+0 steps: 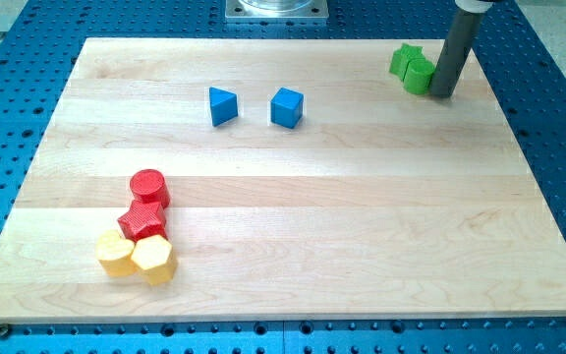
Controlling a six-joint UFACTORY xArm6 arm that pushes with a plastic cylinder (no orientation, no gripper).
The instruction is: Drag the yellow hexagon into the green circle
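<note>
You see the light edge of the robot's wrist and, below it, a straight, round rod of dark grey colour with a smooth, matt surface. Its tip (442, 94) is cut flat. No cables or markings show.

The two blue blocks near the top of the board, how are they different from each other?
The blue block on the left looks wedge-like with a slanted top, while the blue cube on the right is square-faced. The left one also looks slightly smaller. Both are the same blue, sit apart side by side, and lie far from my tip.
</note>
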